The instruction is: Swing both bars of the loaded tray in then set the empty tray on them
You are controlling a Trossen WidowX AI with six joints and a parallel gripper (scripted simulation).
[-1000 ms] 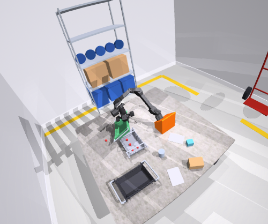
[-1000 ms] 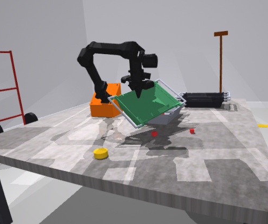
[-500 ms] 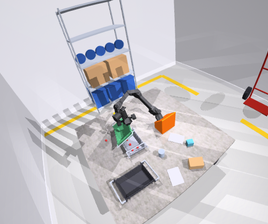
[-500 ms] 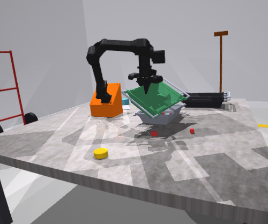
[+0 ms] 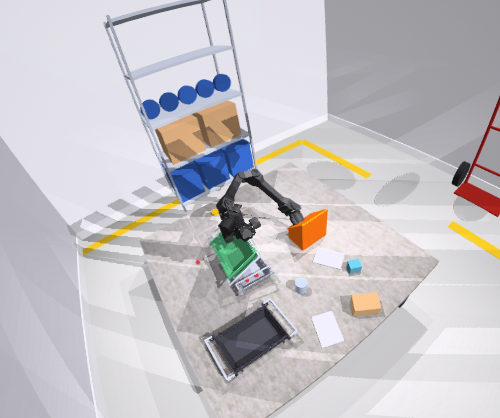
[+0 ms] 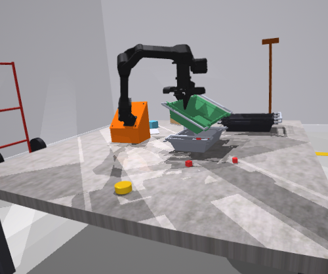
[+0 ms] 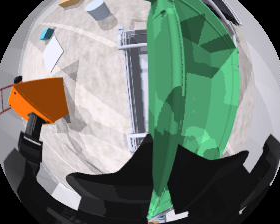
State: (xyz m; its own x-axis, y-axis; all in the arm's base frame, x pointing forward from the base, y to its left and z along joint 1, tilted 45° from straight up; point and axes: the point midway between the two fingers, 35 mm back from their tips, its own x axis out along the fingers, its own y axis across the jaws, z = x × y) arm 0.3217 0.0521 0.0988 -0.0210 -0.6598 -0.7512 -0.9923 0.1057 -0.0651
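Observation:
The loaded grey tray (image 5: pixel 242 288) (image 6: pixel 191 145) (image 7: pixel 137 95) stands on the table. Red blocks (image 5: pixel 256 275) (image 6: pixel 199 138) show inside it. Bars run close to its rim; the green tray partly hides them, so I cannot tell exactly how both lie. The empty green tray (image 5: pixel 234 254) (image 6: pixel 208 111) (image 7: pixel 206 100) hangs strongly tilted over the grey tray, overlapping part of it. My gripper (image 6: pixel 185 106) (image 7: pixel 153 137) is shut on the green tray's side wall. Whether the two trays touch is unclear.
Black trays (image 5: pixel 249 342) (image 6: pixel 252 126) are stacked beyond the grey tray. Loose red blocks (image 6: pixel 188 163) (image 6: pixel 235 160) and a yellow disc (image 6: pixel 123 187) lie on the table. A pale cylinder (image 5: pixel 301 285) (image 7: pixel 98 9) and an orange base block (image 5: pixel 309 230) (image 6: pixel 130 132) (image 7: pixel 41 97) stand nearby.

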